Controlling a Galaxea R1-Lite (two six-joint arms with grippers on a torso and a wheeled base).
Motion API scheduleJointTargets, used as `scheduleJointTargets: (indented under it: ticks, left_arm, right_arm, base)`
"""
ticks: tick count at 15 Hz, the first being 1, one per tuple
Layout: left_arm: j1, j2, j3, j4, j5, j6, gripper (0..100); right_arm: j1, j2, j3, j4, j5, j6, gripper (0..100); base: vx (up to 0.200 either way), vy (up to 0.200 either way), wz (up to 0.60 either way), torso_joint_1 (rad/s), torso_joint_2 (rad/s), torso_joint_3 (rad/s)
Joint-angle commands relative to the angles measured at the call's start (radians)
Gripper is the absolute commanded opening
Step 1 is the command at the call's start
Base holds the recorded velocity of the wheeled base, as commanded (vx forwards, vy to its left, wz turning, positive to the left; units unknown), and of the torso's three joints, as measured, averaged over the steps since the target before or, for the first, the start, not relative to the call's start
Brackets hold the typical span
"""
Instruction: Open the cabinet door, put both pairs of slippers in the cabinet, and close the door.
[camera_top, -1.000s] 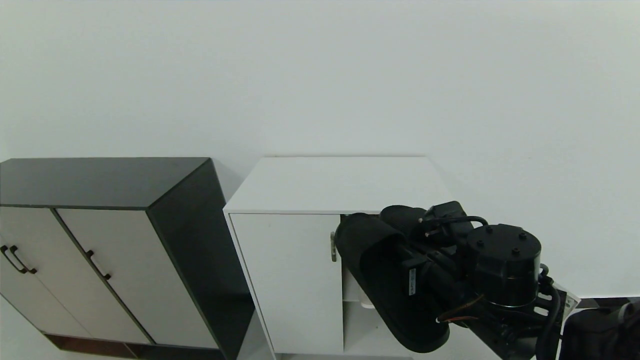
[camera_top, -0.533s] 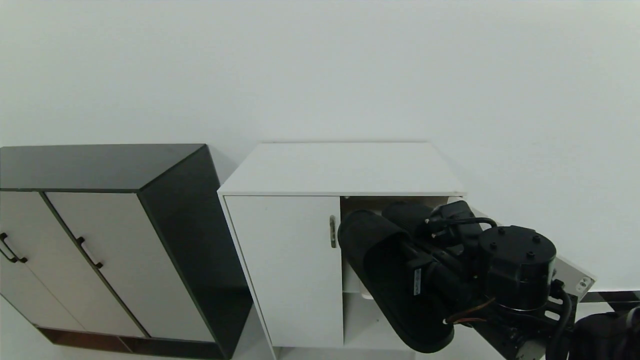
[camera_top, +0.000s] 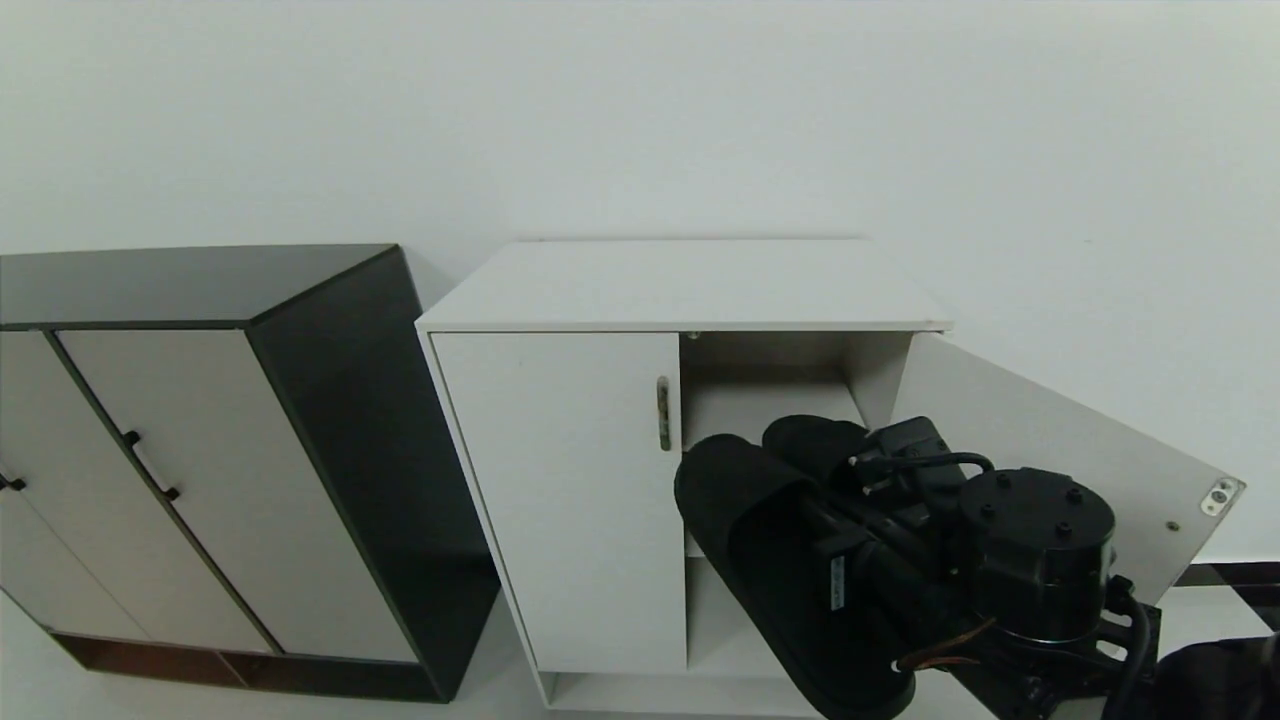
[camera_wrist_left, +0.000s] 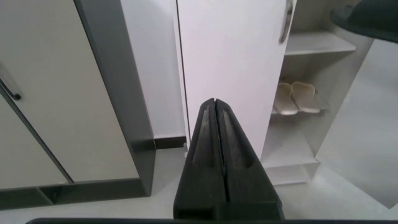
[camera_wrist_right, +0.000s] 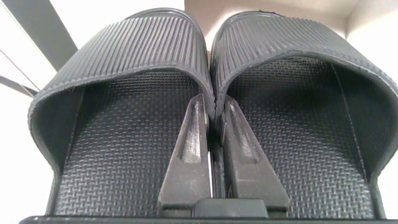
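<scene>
Right claw (camera_wrist_right: 214, 104) grasping black slippers (camera_wrist_right: 137, 81) by adjoining inner walls; left claw (camera_wrist_left: 215, 103) clenched.

Two black ribbed rubber slippers (camera_top: 780, 560) make one pair. Two cream foam slippers (camera_wrist_left: 296, 98) make a second pair. There are two cabinets: one white wooden cabinet (camera_top: 690, 285) and one black-sided cabinet (camera_top: 350, 420). The white one has two doors, one shut door (camera_top: 560, 490) and one open door (camera_top: 1040, 440). The black-sided one shows three pale doors (camera_top: 180, 480), each with one black handle (camera_top: 151, 465).
</scene>
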Motion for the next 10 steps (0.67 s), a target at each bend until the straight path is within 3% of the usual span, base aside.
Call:
scheduleJointTargets:
  ticks: [1,10]
  left_arm:
    - [0.000,0.000,0.000,0.001,0.000,0.000,0]
    - [0.000,0.000,0.000,-0.001,0.000,0.000,0]
  right_arm:
    - [-0.003,0.027,-0.001,0.000,0.001,0.002,0]
    - [-0.015,0.093,0.019,-0.106,-0.005,-0.007,0]
  base:
    - [0.000,0.000,0.00,-0.178,0.48,0.305]
    - [0.000,0.000,0.00,-0.140,0.47,0.330]
